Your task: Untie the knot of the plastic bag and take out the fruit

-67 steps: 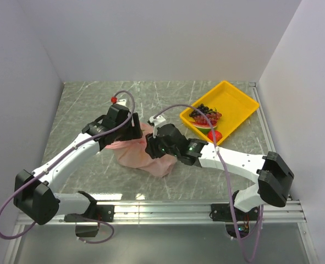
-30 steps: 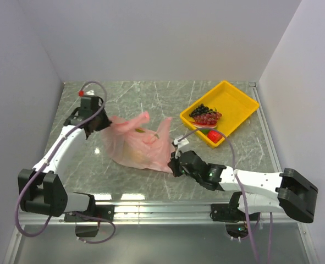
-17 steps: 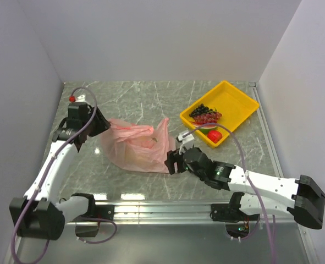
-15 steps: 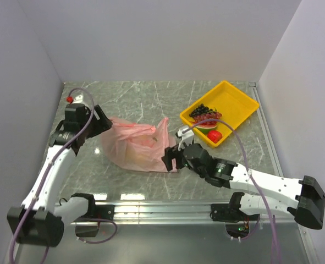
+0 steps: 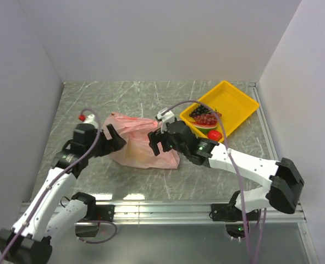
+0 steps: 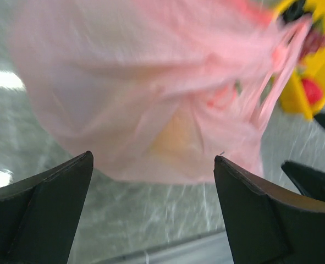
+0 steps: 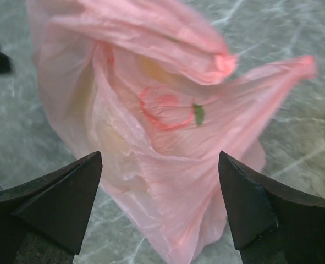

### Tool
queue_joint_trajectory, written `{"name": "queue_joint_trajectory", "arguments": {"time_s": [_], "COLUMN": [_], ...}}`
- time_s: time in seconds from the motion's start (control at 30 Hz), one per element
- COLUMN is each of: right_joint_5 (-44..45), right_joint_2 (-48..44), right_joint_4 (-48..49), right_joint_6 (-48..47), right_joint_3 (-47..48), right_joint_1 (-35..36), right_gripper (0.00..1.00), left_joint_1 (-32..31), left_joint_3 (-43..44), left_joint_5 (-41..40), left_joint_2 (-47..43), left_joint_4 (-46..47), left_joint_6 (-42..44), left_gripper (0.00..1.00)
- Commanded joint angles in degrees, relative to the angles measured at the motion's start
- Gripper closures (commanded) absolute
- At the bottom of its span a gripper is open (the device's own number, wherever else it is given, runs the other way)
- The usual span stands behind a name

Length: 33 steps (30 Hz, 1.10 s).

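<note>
Mid-desk, the bag (image 5: 142, 147) lies slack, handles now pulled apart, fruit (image 6: 175, 136) inside. Spread and empty, the left gripper (image 5: 120, 142) and right gripper (image 5: 153, 144) have come back beside it, seemingly ready to reach in.

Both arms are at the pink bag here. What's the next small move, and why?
Probably ease the right gripper forward and close on the bunched handle tip of the plastic bag. Both it and the left gripper are open and hold nothing, the handles look loose rather than knotted, and the fruit, a yellowish shape, shows inside.
</note>
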Motion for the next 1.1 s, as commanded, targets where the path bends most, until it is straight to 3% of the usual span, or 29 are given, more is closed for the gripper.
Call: {"name": "queue_joint_trajectory", "arguments": {"time_s": [0.0,0.17,0.33,0.37,0.43,0.47,0.57,0.67,0.9,0.93,1.0,1.03,1.07], "right_joint_5": [-10.9,-17.5,-19.6,-19.9,-22.4,-23.5,-25.4,-26.1,-25.5,-25.6,-25.3,-24.9,-24.3], "right_joint_2": [3.2,8.7,10.9,11.2,11.6,11.8,11.4,10.3,10.4,10.3,10.3,9.8,9.5], "right_joint_4": [6.4,8.5,13.6,14.0,14.4,14.7,15.5,17.7,18.8,18.8,17.9,17.5,16.6], "right_joint_6": [-7.5,-10.1,-10.2,-10.3,-9.9,-9.5,-8.2,-5.5,-3.7,-3.7,-3.9,-4.0,-4.1], "right_joint_3": [2.1,2.9,-0.2,-0.6,-0.9,-1.1,-2.2,-4.3,-6.0,-5.9,-5.3,-5.1,-4.9], "right_joint_1": [-1.0,-1.6,-1.6,-1.5,-1.4,-1.2,0.8,3.4,8.0,8.3,9.2,9.3,9.3], "right_gripper": [0.09,0.19,0.32,0.46,0.62,0.74,0.92,0.99,1.00,1.00,1.00,1.00,1.00], "left_joint_1": [-5.9,-10.8,-10.8,-10.9,-10.9,-10.9,-10.8,-10.9,-10.9,-11.0,-10.9,-10.9,-11.0], "left_joint_3": [-2.8,-3.4,-4.6,-4.9,-6.2,-7.7,-11.2,-14.5,-18.1,-18.4,-19.3,-19.5,-20.2], "left_joint_5": [-0.2,-2.0,-4.8,-4.8,-4.8,-4.8,-4.8,-3.5,-3.7,-3.8,-3.9,-3.8,-3.7], "left_joint_2": [2.9,7.5,7.0,6.7,5.8,5.5,4.8,4.5,4.0,3.8,3.8,4.0,4.0], "left_joint_4": [5.1,11.2,13.5,13.5,14.2,14.6,17.4,20.4,23.8,24.0,24.7,24.7,24.8], "left_joint_6": [-6.3,-10.0,-12.7,-13.0,-14.6,-15.7,-18.6,-21.4,-23.8,-23.8,-23.8,-23.9,-23.8], "left_gripper": [0.03,0.05,0.05,0.05,0.05,0.05,0.05,0.06,0.11,0.13,0.35,0.59,0.73]}}
